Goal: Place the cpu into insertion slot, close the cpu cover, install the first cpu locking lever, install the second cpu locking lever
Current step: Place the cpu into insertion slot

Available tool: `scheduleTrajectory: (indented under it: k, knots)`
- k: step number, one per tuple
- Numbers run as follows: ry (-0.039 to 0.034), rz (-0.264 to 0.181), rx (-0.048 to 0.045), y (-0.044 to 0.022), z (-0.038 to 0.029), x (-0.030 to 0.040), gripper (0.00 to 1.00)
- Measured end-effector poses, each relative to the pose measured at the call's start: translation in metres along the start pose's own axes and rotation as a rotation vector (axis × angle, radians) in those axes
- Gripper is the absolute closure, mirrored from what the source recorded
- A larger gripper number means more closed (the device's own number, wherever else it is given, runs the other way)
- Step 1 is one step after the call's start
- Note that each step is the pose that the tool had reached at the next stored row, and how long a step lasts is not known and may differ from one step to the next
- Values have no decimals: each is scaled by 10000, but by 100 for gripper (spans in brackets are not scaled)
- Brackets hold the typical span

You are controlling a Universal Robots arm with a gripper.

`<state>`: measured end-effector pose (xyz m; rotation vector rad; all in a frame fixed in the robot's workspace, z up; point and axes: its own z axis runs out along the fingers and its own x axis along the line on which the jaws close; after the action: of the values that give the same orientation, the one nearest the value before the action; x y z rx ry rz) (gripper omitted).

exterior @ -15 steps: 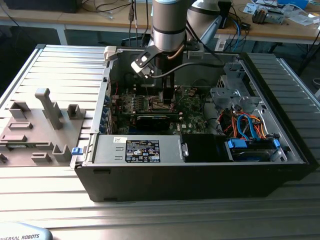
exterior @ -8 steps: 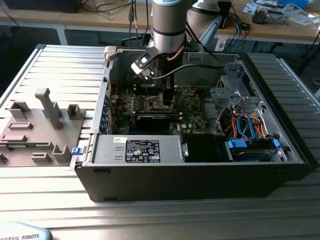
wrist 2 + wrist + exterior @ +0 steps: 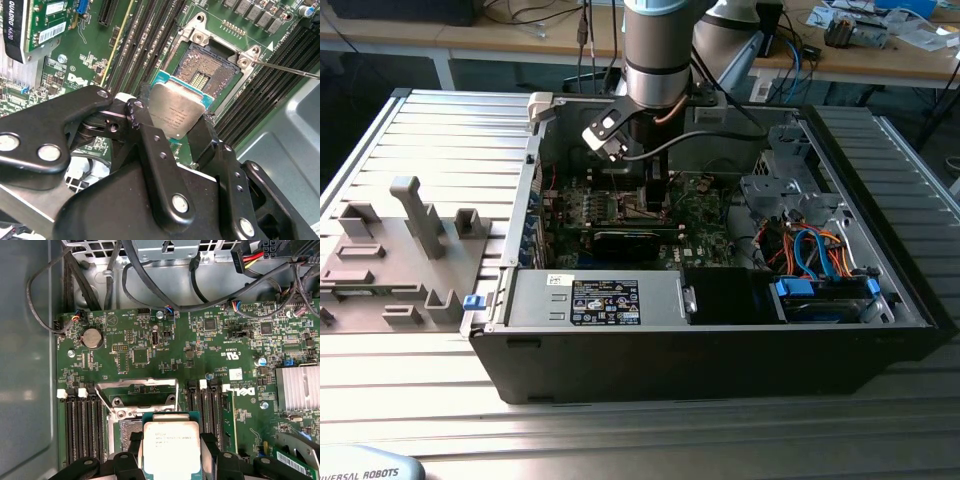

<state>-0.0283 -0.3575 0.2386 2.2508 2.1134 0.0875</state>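
Two black fingers (image 3: 202,137) of the gripper (image 3: 175,125) pinch the cpu (image 3: 176,107); it hangs just over the bare insertion slot (image 3: 212,75) in the green board (image 3: 150,340); the cpu cover (image 3: 137,386) stands lifted open.

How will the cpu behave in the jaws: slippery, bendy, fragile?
Likely stiff: the cpu is a flat plate with a metal top and shows no bend while clamped by its edges. Possibly slippery: the jaws hold only thin edges, and the top looks smooth. Probably fragile to a skewed drop, since the insertion slot shows a field of fine contacts.
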Motion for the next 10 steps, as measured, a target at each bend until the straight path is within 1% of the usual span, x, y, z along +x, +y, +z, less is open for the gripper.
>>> scheduleTrajectory:
  k: [4, 6, 10]
  knots:
    - [0, 1, 0, -1, 7, 0, 46]
    - [0, 0, 0, -4, 49, 0, 46]
    - [0, 1, 0, -4, 51, 0, 46]
